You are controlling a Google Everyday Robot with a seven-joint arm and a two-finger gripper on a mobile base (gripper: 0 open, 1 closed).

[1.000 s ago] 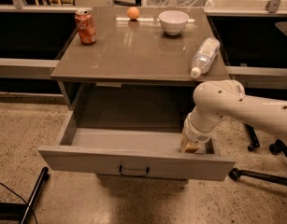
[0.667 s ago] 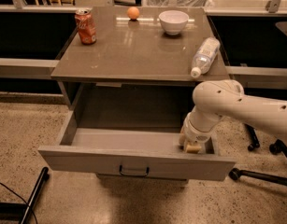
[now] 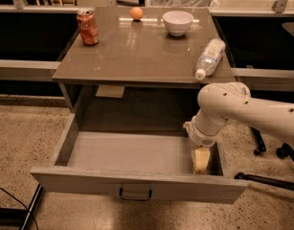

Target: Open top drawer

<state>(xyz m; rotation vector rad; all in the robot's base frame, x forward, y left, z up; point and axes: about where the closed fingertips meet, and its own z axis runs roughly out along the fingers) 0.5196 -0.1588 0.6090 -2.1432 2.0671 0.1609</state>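
Observation:
The top drawer stands pulled far out from the cabinet, its plain grey interior showing. Its flat front panel carries a small dark bar handle at the centre. My white arm comes in from the right and bends down into the drawer's right end. The gripper hangs inside the drawer, close behind the front panel at the right side.
The cabinet top holds an orange soda can at the back left, an orange, a white bowl and a plastic bottle lying at the right edge. Chair wheels stand on the speckled floor at the right.
The gripper has shifted very slightly inside the drawer's right end. The drawer is pulled out further than before.

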